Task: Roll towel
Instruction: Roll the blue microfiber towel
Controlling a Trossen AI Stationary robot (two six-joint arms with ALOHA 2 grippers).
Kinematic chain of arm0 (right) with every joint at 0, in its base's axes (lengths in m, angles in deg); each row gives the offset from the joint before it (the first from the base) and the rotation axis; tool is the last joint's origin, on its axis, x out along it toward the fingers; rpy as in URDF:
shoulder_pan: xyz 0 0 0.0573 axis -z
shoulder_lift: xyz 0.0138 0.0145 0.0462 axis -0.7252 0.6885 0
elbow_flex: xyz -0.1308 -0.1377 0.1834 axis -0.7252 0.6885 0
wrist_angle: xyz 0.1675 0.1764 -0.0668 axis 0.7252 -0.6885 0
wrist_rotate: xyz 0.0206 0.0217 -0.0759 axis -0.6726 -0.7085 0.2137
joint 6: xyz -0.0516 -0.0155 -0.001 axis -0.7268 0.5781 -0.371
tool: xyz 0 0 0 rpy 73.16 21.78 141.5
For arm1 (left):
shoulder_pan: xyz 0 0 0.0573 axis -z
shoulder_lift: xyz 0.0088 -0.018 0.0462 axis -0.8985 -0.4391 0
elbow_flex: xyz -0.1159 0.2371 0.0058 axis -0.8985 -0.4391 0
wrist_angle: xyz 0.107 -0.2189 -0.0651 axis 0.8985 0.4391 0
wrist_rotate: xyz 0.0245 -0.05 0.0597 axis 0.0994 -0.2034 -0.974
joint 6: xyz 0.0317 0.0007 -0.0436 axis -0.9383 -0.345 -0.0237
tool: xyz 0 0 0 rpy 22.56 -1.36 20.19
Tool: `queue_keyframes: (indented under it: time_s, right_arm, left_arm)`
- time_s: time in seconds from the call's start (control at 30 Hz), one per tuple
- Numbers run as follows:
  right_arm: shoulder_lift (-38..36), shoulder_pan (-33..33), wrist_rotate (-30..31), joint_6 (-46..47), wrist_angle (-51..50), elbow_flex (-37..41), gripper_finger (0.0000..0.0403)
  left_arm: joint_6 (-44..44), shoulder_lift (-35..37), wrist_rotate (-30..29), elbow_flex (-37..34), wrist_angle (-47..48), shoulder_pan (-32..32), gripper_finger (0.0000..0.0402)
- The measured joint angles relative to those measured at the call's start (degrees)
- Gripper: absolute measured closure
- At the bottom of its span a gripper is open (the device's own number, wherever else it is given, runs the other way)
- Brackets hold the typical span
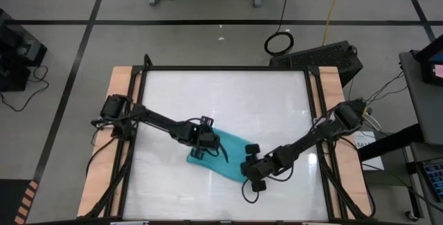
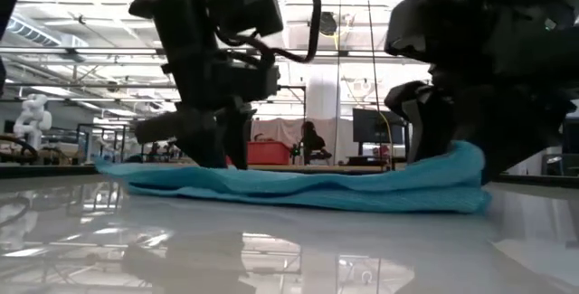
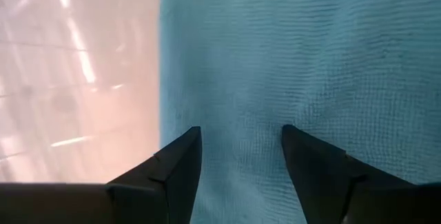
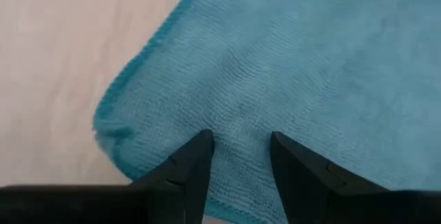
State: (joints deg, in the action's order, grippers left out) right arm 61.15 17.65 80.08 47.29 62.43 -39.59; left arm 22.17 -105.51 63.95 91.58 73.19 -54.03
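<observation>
The turquoise towel (image 1: 232,166) lies flat on the white table top, in the near middle. In the low view (image 2: 317,190) its right end (image 2: 457,172) stands thicker and higher than the rest. My left gripper (image 1: 202,149) is open, pointing down over the towel's left part, close to a straight side edge (image 3: 162,79). My right gripper (image 1: 250,173) is open, pointing down over the towel's right end, near a hemmed corner (image 4: 110,124). My left gripper comes from above with its fingers open. Both fingertips (image 3: 193,138) are set down on the towel's top face (image 3: 241,114), just inside its side edge. The cloth lies flat on the table between them. My right gripper comes from above with its fingers open. Both fingertips (image 4: 203,141) are set on the towel's top face (image 4: 241,114) near the hemmed corner. The cloth between them is slightly wrinkled and lies on the table.
The white table top (image 1: 228,100) lies bare beyond the towel toward the far edge. Wooden side strips (image 1: 121,114) and a black frame bound the table. The arms' bases stand at the left (image 1: 111,111) and right (image 1: 349,114) edges.
</observation>
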Motion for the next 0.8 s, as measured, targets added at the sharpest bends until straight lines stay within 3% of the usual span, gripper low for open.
queue_keyframes:
  time_s: [0.33,0.57,0.7,0.8]
  right_arm:
    - [-1.23,-1.33,-2.37,1.94,0.13,0.24,0.026]
    - [-7.08,-1.64,-0.38,0.9,1.33,0.35,0.026]
    - [-11.98,-1.68,5.24,-0.69,-3.81,0.32,0.026]
    - [-14.67,-1.57,9.11,-1.35,-10.16,0.26,0.026]
  left_arm:
    - [-5.66,0.0,-4.67,-0.69,-3.96,-4.22,0.0194]
    - [-14.51,0.02,-13.87,1.7,-8.48,-3.27,0.0194]
    - [-14.06,0.04,-12.23,5.26,-8.87,-1.45,0.0194]
    - [-11.74,0.07,-6.63,6.65,-9.71,0.55,0.0194]
